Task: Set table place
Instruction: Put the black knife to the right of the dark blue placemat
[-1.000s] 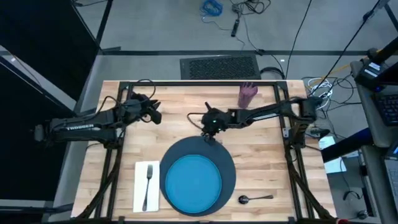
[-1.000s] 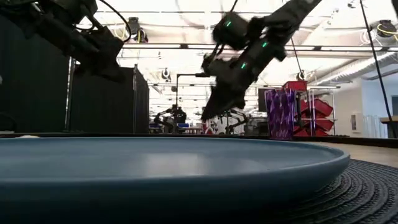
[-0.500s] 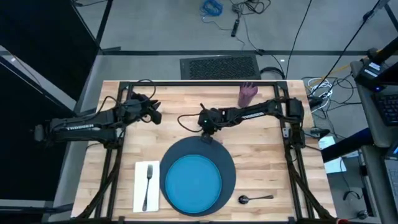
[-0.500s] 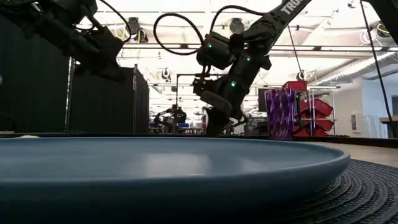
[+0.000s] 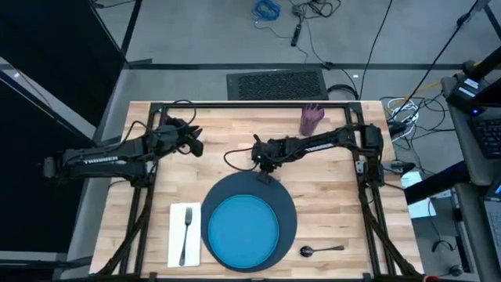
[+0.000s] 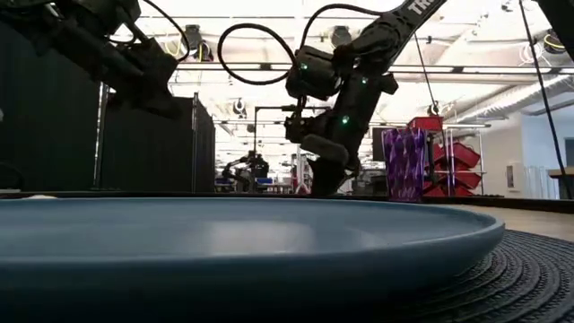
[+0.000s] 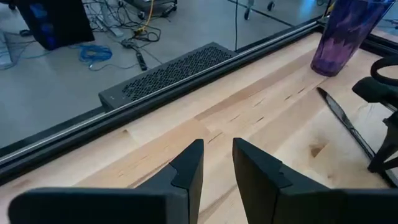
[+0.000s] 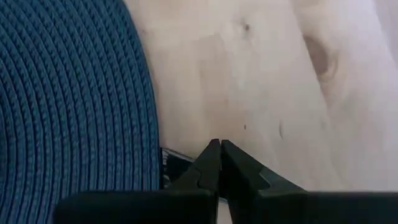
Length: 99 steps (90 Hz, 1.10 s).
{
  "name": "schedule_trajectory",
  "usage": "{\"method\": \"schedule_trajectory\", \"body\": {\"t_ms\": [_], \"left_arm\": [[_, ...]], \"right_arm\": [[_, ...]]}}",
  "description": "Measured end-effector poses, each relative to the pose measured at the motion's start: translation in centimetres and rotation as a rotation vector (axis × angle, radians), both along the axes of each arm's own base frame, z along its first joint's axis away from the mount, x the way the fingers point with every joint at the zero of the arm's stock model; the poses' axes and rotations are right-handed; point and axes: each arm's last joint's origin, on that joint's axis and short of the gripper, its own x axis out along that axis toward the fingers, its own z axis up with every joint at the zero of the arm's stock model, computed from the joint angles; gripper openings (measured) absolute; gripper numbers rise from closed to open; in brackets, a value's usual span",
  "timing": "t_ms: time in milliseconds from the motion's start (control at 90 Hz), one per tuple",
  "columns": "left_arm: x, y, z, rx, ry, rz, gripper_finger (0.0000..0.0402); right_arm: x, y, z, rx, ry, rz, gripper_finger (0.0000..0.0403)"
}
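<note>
A dark slate-blue charger (image 5: 288, 205) carries a bright blue plate (image 5: 243, 231) at the table's near middle. To its left a dark fork (image 5: 186, 229) lies on a white napkin (image 5: 177, 239). A spoon (image 5: 321, 250) lies at its near right, and a purple cup (image 5: 311, 119) stands at the far edge. My right gripper (image 5: 266, 160) points down just beyond the charger's far rim, shut on a dark knife (image 7: 342, 121). My left gripper (image 5: 196, 143) hovers open over the far left, holding nothing. My right gripper pinches the knife between its two shut fingers (image 8: 208, 163), coming from above and pointing down, across the knife. A short end of the knife (image 8: 173, 157) shows beside the fingers at the charger's edge. The long part (image 7: 336, 112) reaches toward the table's far edge. Whether it rests on the wood, I cannot tell.
Bare wood lies to the right of the charger, between it and the spoon, and across the far half of the table. A black metal frame (image 5: 250, 104) runs along the far edge. The right arm's cable (image 5: 235, 153) loops beside its gripper.
My right gripper has gone down toward the table just beyond the charger's far rim and has tipped from a slant to pointing almost straight down. The knife has come down with it, its far end drawing slightly nearer.
</note>
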Motion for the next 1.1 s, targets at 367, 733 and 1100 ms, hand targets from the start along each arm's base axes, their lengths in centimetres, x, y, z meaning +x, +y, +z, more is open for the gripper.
{"method": "schedule_trajectory", "body": {"t_ms": [367, 733, 1100], "left_arm": [[0.0, -0.1, 0.0, -0.011, -0.002, -0.020, 0.0072], [0.0, 0.0, 0.0, -0.011, -0.007, -0.019, 0.0072], [0.1, -0.1, 0.0, -0.016, -0.015, -0.032, 0.0072]], "right_arm": [[-2.7, 0.8, 1.2, -0.005, 0.208, -0.053, 0.0000], [-2.1, 0.1, 4.4, -0.044, -0.002, -0.072, 0.0006], [-3.9, -4.8, 4.2, -0.005, 0.073, -0.164, 0.0139]]}}
